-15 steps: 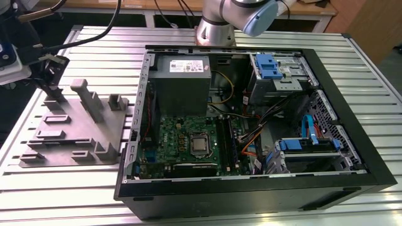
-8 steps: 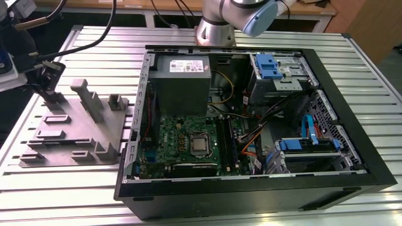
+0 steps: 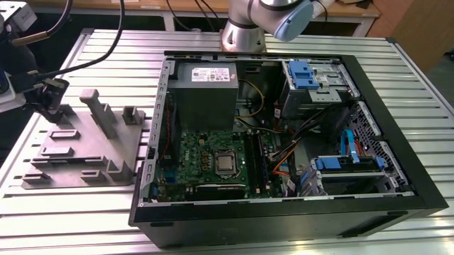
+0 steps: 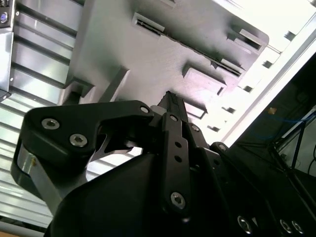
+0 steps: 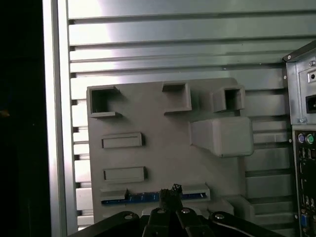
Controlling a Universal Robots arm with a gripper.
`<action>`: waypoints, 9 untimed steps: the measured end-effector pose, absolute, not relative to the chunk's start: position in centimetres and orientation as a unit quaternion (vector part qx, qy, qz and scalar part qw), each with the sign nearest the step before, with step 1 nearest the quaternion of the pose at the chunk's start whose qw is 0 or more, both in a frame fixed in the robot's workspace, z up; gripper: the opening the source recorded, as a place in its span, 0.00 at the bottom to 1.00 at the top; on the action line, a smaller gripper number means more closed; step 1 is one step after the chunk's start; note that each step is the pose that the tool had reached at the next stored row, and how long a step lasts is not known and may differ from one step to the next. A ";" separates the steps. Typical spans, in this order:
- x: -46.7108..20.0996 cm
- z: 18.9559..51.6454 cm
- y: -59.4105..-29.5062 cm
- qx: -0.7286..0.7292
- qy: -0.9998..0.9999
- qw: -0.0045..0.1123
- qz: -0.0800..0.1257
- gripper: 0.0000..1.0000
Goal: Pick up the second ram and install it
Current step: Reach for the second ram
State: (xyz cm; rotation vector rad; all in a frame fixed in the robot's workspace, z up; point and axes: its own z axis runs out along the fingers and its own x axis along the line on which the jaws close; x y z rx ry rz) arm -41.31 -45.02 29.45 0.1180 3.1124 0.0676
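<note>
- Leftmost, the gripper [image 3: 51, 112] hangs over the grey fixture tray [image 3: 78, 159], jaws drawn together.
- Low in a tray slot in the first wrist view lies the second ram [image 5: 133, 198], blue edge showing; the jaw tips hover well above it, not touching it.
- Toward the exterior view's right of the tray, an open computer case [image 3: 397, 175] stands on the surface [image 3: 71, 212].

tray [image 3: 78, 154] on table [image 3: 64, 212] | exterior view's left of computer case [image 3: 284, 218] | gripper [image 5: 170, 190] above second ram [image 5: 138, 198] in tray

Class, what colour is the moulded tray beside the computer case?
The tray is grey; best in the first wrist view.
</note>
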 end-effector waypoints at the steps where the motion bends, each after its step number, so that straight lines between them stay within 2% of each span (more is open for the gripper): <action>1: -41.4 29.3 -45.1 0.038 0.999 0.013 0.022 0.10; 9: -41.6 27.9 -45.3 0.038 0.999 0.012 0.022 0.10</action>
